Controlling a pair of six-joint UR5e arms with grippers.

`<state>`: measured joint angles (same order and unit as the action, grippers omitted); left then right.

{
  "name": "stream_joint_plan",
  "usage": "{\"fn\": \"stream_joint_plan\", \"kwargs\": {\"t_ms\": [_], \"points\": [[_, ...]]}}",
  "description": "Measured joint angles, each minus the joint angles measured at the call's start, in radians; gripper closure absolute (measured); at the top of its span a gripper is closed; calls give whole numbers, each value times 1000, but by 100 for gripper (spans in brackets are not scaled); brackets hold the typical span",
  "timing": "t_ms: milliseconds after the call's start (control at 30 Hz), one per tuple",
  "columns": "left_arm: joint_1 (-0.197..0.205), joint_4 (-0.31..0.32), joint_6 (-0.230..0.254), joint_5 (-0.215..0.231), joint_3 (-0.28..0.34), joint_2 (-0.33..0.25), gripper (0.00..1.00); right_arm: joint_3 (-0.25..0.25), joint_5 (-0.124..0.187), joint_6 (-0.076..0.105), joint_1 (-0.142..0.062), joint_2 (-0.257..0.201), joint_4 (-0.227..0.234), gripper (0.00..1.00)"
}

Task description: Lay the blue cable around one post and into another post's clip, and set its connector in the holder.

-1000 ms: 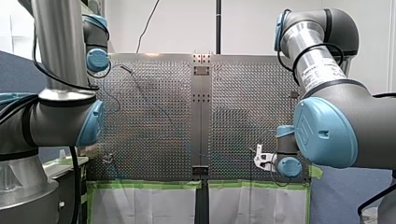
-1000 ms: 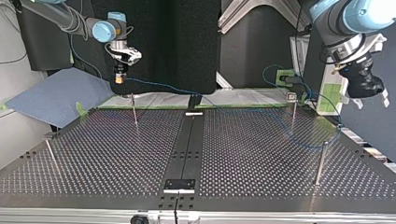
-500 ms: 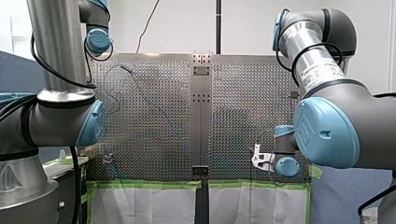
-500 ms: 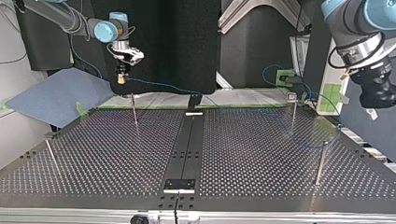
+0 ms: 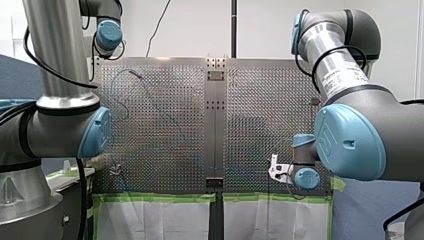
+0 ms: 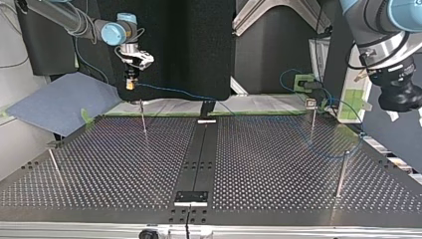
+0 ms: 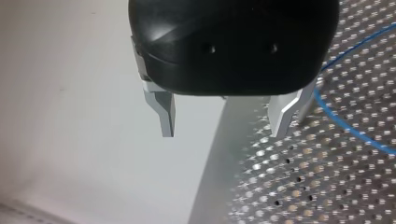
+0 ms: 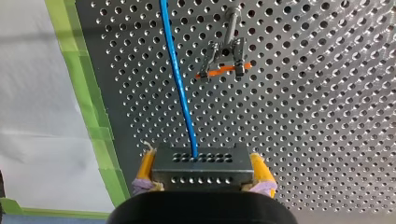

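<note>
Right wrist view: found my right tool (image 8: pixel 201 173) clamped on the metal connector (image 8: pixel 201 161), yellow pads (image 8: pixel 146 168) pressed to its two sides. Traced the blue cable (image 8: pixel 180 88) from the connector's face straight ahead over the perforated counter (image 8: pixel 317 140). Noted the clip post (image 8: pixel 225 51), orange band across its clip, at about one o'clock from the connector, beside the cable and apart from it. Noted green tape (image 8: pixel 88 102) along the counter's edge, at about ten o'clock from the tool.

Left wrist view: found my left tool (image 7: pixel 224 119) spread wide, metal fingers (image 7: pixel 164 112) bare. Saw the cable curving over the counter past the three o'clock finger, with a thin post (image 7: pixel 306 100) just beside that finger; could not tell whether touching.

Top view: placed my right tool at ten o'clock, raised over the counter's far edge with the connector in its grip and the clip post just beneath. Followed the cable across to four o'clock, past a tall post (image 6: pixel 341 172), around or merely beside could not tell, then away to a green block (image 6: pixel 302 82) at two o'clock. Placed my left tool at three o'clock, off the counter's side.

Front view: made out the cable only as a faint line from eleven o'clock toward the centre.
</note>
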<state>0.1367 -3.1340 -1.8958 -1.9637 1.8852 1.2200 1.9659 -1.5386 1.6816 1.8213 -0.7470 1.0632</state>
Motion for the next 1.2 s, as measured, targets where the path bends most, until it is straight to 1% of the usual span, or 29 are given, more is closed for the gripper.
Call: {"fn": "stream_joint_plan", "kwargs": {"t_ms": [133,233,367,567,733,933,1200], "points": [[-19,-37,36,14,0,0,0,0,-1,0,0,0,0,100],[-30,-67,67,40,-2,0,0,0,-2,0,0,0,0,100],[-40,-114,114,86,-12,0,0,0,-3,0,0,0,0,100],[-49,-180,180,146,-32,7,0,-1,-3,-1,2,0,0,100],[-53,-231,227,160,-44,27,0,-3,-3,-1,5,0,-1,100],[-54,-288,241,161,-47,33,0,-3,-3,0,6,0,1,100],[-54,-368,226,155,-48,33,0,-3,-3,1,9,0,3,100]]}}
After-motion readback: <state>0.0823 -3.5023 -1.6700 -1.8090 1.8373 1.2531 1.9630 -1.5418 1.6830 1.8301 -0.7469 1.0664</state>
